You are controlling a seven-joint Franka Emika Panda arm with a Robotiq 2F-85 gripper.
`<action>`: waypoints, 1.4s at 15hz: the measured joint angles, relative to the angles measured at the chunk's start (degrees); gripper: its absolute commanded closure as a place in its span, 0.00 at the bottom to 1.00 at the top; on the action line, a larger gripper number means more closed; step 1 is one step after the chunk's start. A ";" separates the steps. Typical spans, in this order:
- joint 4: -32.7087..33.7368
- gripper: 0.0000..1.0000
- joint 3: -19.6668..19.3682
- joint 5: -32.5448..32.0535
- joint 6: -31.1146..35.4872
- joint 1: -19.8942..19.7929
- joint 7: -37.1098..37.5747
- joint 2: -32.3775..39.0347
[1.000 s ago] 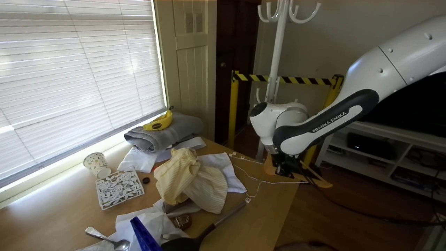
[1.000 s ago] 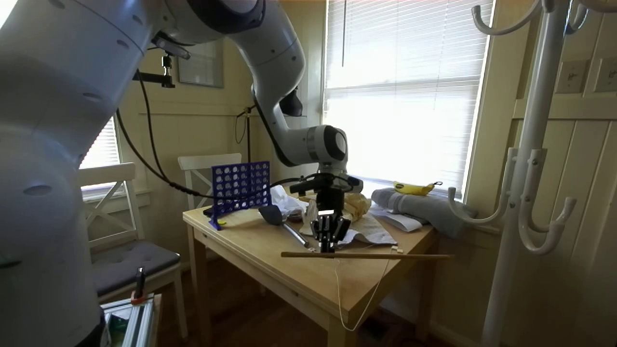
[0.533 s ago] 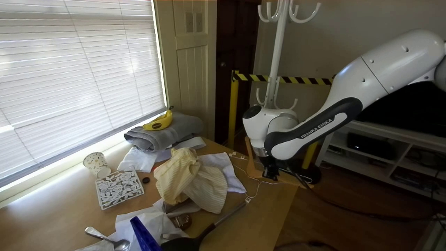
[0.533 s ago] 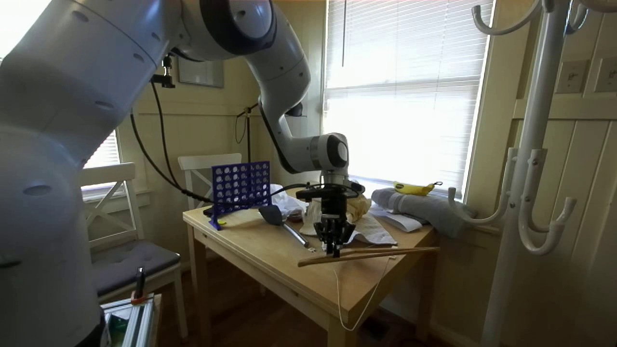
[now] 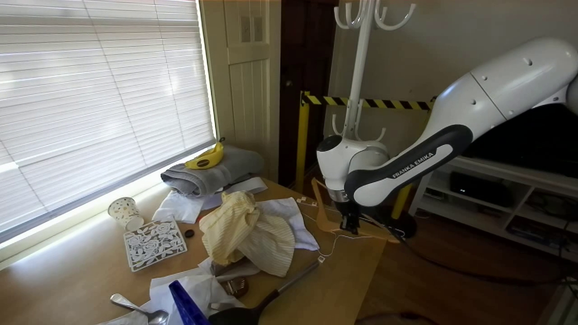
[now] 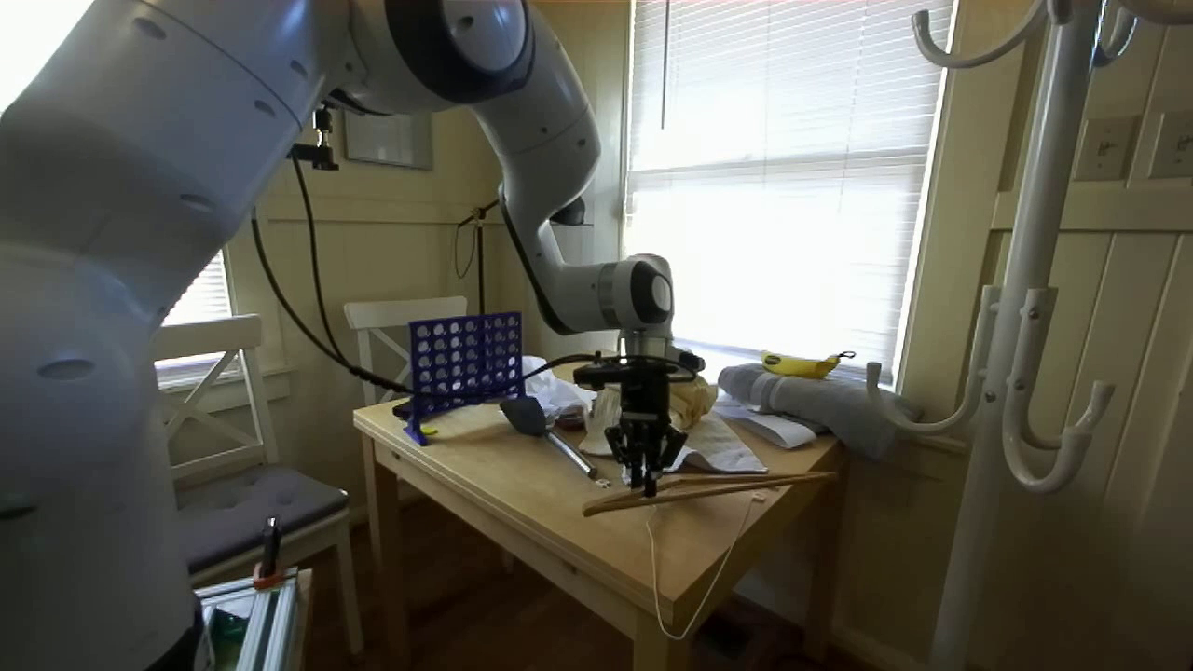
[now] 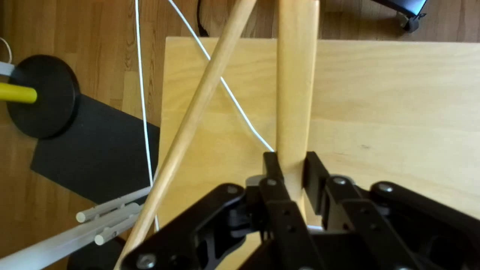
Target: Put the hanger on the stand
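Observation:
The light tan wooden hanger (image 7: 295,86) is held by my gripper (image 7: 291,165), whose pads (image 7: 314,176) close on both sides of its wide bar. In the wrist view its thin rod (image 7: 187,127) slants off to the left. The hanger also shows in both exterior views (image 5: 319,203) (image 6: 746,486), nearly flat, over or near the table corner. My gripper points down (image 5: 351,225) (image 6: 643,486). The hanger's hook cannot be made out. The white stand (image 5: 360,67) has curved hooks at top and mid-height. It is right of the hanger in an exterior view (image 6: 1030,233), apart from it.
The wooden table (image 6: 522,508) bears a striped yellow cloth (image 5: 246,230), a grey towel (image 5: 244,162) with a banana (image 5: 205,157), a spatula (image 6: 564,447) and a blue game frame (image 6: 466,363). A thin white cord (image 7: 234,99) crosses its corner. A yellow barrier post (image 5: 302,144) stands behind.
Over the second my gripper has shifted slightly and sits a little lower. The hanger has turned from edge-on to showing both its bars. In the last half second it turned only slightly more.

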 measured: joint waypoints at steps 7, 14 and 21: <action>-11.28 0.95 -1.27 -1.23 -4.04 1.43 19.68 -11.82; -21.98 0.95 -1.15 -1.28 0.50 0.53 38.91 -20.52; -36.36 0.95 -1.23 -12.36 21.59 -2.36 55.95 -29.12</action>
